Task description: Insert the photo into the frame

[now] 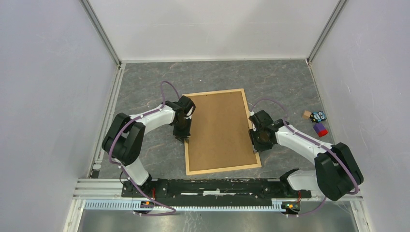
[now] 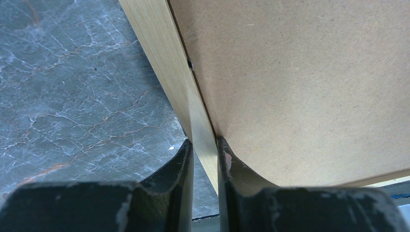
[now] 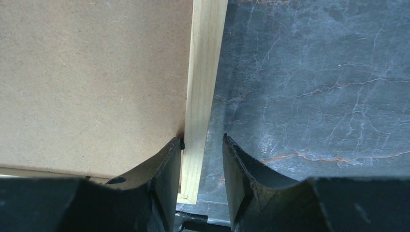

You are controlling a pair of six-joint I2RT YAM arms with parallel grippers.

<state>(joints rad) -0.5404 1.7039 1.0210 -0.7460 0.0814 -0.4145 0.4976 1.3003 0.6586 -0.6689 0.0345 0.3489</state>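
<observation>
The frame (image 1: pixel 225 168), thin light wood strips, lies flat on the grey marbled table with a plain brown board (image 1: pixel 220 130) filling its inside. The photo is hidden. My left gripper (image 1: pixel 183 137) stands over the frame's left strip (image 2: pixel 164 58), with one finger on the table side and the other on the board (image 2: pixel 300 82); the left gripper (image 2: pixel 205 145) is shut on that strip. My right gripper (image 1: pixel 255 146) straddles the right strip (image 3: pixel 205 72). Its inner finger touches the strip beside the board (image 3: pixel 92 77). The right gripper (image 3: pixel 202 142) is open, with a gap to its outer finger.
At the right side of the table sit a small wooden cube (image 1: pixel 306 114), a blue-black toy (image 1: pixel 318 116) and a red-and-purple cylinder (image 1: pixel 321 129). White walls enclose the table on three sides. A metal rail (image 1: pixel 208 186) with the arm bases runs along the near edge.
</observation>
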